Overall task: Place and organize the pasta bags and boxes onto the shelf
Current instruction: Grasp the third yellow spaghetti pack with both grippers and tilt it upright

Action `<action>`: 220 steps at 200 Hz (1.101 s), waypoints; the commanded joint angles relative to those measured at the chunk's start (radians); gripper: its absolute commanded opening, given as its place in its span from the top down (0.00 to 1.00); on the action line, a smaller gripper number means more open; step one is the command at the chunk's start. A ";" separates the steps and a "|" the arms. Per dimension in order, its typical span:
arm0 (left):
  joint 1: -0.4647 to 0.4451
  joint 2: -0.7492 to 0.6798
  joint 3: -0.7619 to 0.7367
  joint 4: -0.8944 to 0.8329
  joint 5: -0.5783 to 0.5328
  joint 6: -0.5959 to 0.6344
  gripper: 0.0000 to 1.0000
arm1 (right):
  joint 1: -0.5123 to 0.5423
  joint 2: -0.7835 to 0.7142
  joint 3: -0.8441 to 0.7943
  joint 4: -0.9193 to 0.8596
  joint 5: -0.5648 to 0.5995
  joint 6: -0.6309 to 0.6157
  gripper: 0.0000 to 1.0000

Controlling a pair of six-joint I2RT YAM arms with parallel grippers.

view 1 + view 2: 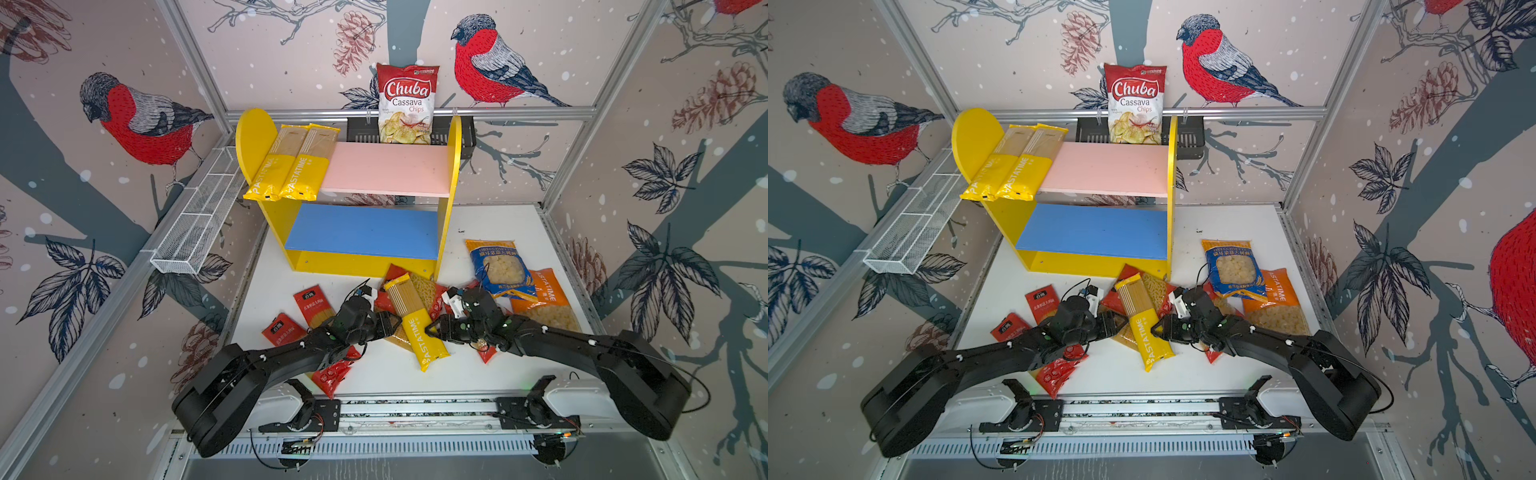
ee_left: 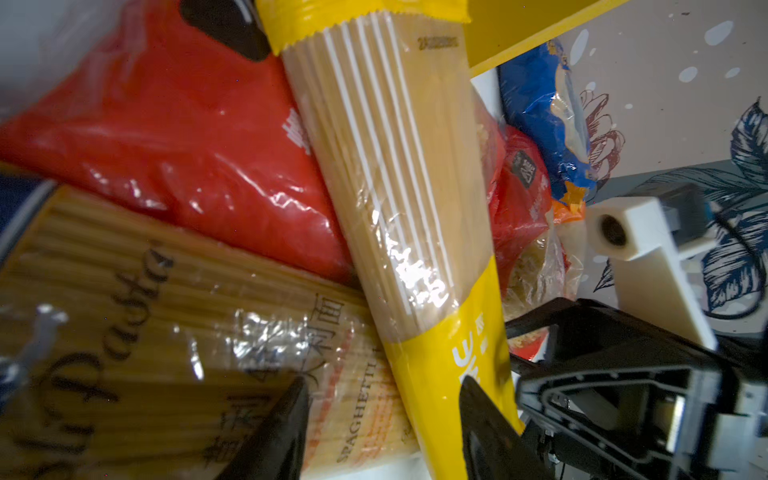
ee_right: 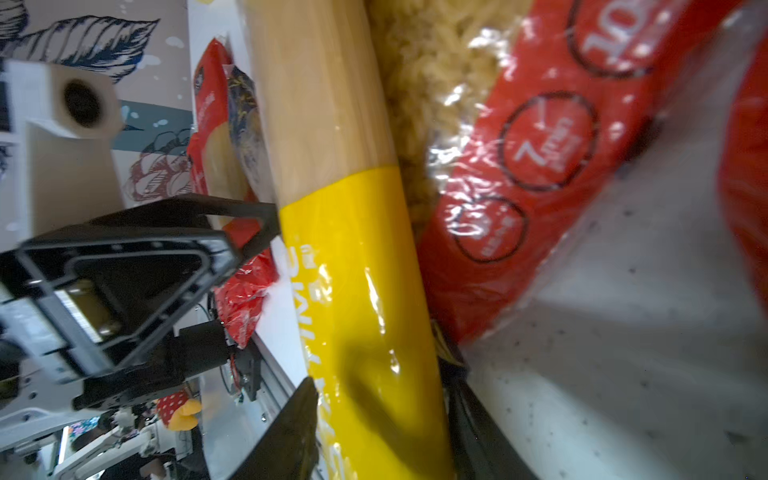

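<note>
In both top views a long yellow PASTATIME pack (image 1: 411, 316) (image 1: 1140, 320) lies slanted over a heap of pasta bags in front of the shelf (image 1: 455, 166). My right gripper (image 1: 430, 330) (image 3: 378, 386) is part open around the pack's yellow half (image 3: 353, 270), one finger on each side. My left gripper (image 1: 395, 323) (image 2: 386, 386) faces it from the other side. Its jaws are apart over the pack's edge (image 2: 399, 166) and a clear spaghetti pack (image 2: 166, 332). Two more PASTATIME packs (image 1: 291, 162) lie on the pink upper board's left end. The blue lower board (image 1: 361, 230) is bare.
A blue bag (image 1: 496, 268) and an orange bag (image 1: 544, 299) lie at the right. Two red spaghetti packs (image 1: 311, 307) lie at the left, and a red bag (image 1: 332, 374) lies under my left arm. Behind the shelf, a Chuba chips bag (image 1: 407, 104) stands in a black basket (image 1: 361, 131). A wire rack (image 1: 199, 224) hangs on the left wall.
</note>
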 commanded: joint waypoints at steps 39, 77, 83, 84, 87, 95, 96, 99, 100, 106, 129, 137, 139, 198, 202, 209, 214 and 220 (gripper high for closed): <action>0.006 0.049 -0.006 0.099 0.057 -0.019 0.47 | 0.045 0.078 0.005 0.207 -0.057 0.100 0.47; 0.021 0.033 -0.033 0.094 0.060 -0.013 0.57 | 0.083 0.131 0.022 0.223 -0.012 0.096 0.46; 0.022 0.036 -0.038 0.099 0.060 -0.014 0.58 | 0.086 0.140 0.024 0.221 -0.002 0.095 0.46; 0.022 0.036 -0.038 0.100 0.061 -0.014 0.58 | 0.087 0.141 0.025 0.220 0.000 0.095 0.46; 0.021 0.038 -0.041 0.104 0.063 -0.015 0.59 | 0.089 0.144 0.026 0.218 0.006 0.096 0.46; 0.022 0.043 -0.046 0.115 0.068 -0.018 0.60 | 0.093 0.149 0.026 0.225 0.021 0.098 0.46; 0.022 0.044 -0.046 0.116 0.069 -0.018 0.60 | 0.094 0.150 0.026 0.225 0.022 0.099 0.46; 0.021 0.046 -0.047 0.119 0.069 -0.020 0.61 | 0.095 0.151 0.025 0.231 0.027 0.099 0.46; 0.021 0.047 -0.048 0.121 0.070 -0.021 0.61 | 0.095 0.153 0.025 0.234 0.028 0.100 0.46; 0.022 0.050 -0.051 0.128 0.072 -0.023 0.62 | 0.097 0.159 0.024 0.244 0.037 0.105 0.46; 0.022 0.064 -0.057 0.145 0.077 -0.027 0.65 | 0.099 0.190 0.026 0.297 0.058 0.130 0.46; 0.022 0.067 -0.055 0.145 0.080 -0.029 0.67 | 0.101 0.196 0.025 0.314 0.062 0.142 0.47; 0.021 0.067 -0.055 0.144 0.080 -0.028 0.67 | 0.102 0.197 0.024 0.320 0.063 0.145 0.47; 0.026 0.083 -0.060 0.161 0.090 -0.023 0.80 | 0.116 0.245 0.012 0.445 0.051 0.165 0.59; 0.026 0.083 -0.060 0.164 0.095 -0.024 0.81 | 0.115 0.249 0.010 0.454 0.048 0.167 0.61; 0.028 0.081 -0.060 0.167 0.099 -0.026 0.82 | 0.117 0.251 0.007 0.465 0.046 0.171 0.65; 0.031 0.078 -0.060 0.168 0.102 -0.027 0.82 | 0.117 0.248 0.005 0.472 0.043 0.172 0.67; 0.034 0.070 -0.059 0.164 0.103 -0.028 0.82 | 0.118 0.244 0.003 0.476 0.043 0.173 0.70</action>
